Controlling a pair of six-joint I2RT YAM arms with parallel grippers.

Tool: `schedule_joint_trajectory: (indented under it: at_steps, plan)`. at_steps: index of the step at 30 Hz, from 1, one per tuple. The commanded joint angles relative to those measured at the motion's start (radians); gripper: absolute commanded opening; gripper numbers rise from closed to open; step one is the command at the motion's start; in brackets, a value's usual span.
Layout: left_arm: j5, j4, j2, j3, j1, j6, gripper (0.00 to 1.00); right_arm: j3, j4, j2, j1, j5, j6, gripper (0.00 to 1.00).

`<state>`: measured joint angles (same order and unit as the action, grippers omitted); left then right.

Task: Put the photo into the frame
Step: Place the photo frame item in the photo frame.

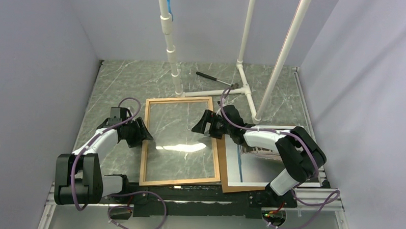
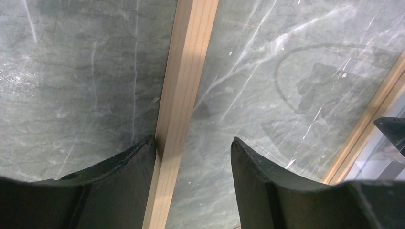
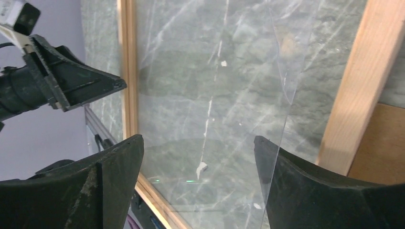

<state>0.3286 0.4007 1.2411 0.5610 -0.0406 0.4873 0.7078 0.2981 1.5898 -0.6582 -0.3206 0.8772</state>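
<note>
Thin light-wood rectangular frame [image 1: 145,143] lying flat
Left gripper [image 2: 193,143] spread astride its left rail; right gripper [image 3: 198,143] spread just inside its right rail

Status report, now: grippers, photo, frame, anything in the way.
Left gripper open, straddling a rail of the thin light-wood rectangular frame. Right gripper open over its clear pane. Glossy white-bordered photo outside frame, on brown backing board, beneath right arm.

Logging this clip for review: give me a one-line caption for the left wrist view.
Open left gripper straddles a wooden rail of the frame lying on the marble table.
</note>
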Motion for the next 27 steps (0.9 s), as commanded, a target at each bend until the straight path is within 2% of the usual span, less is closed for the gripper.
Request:
schedule_joint_trajectory:
  at_steps: [1,5,20,27]
  plan:
    - [0.046,-0.035,0.000,0.002,0.006,0.005,0.62,0.053,-0.094,-0.026,-0.008,0.086,-0.043,0.90]
    - [0.046,-0.035,0.002,0.004,0.006,0.003,0.62,0.073,-0.167,-0.026,-0.007,0.137,-0.052,0.99]
    - [0.030,-0.016,-0.007,0.018,0.007,0.003,0.63,0.121,-0.334,-0.099,-0.015,0.282,-0.101,1.00]
    - [-0.011,0.033,-0.052,0.048,0.006,0.005,0.66,0.144,-0.412,-0.121,-0.015,0.331,-0.135,1.00]
